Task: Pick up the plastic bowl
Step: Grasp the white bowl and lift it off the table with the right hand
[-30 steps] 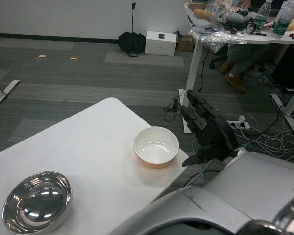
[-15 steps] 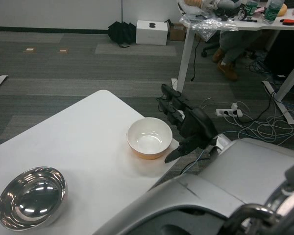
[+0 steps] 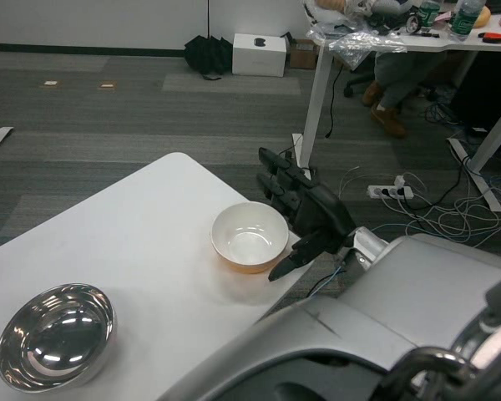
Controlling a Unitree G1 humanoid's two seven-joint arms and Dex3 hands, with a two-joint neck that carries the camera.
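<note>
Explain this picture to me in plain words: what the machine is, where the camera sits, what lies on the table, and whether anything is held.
This is a humanoid robot's own view, from a camera in its head, looking down over a white table. The silver shape at the bottom right is its right forearm, ending in a black right hand. That hand is open beside a white and orange plastic bowl at the table's edge; it holds nothing. A shiny metal bowl sits nearer, at the left. The left hand is out of view.

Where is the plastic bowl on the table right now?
The plastic bowl sits near the white table's right edge, just left of the open right hand.
</note>
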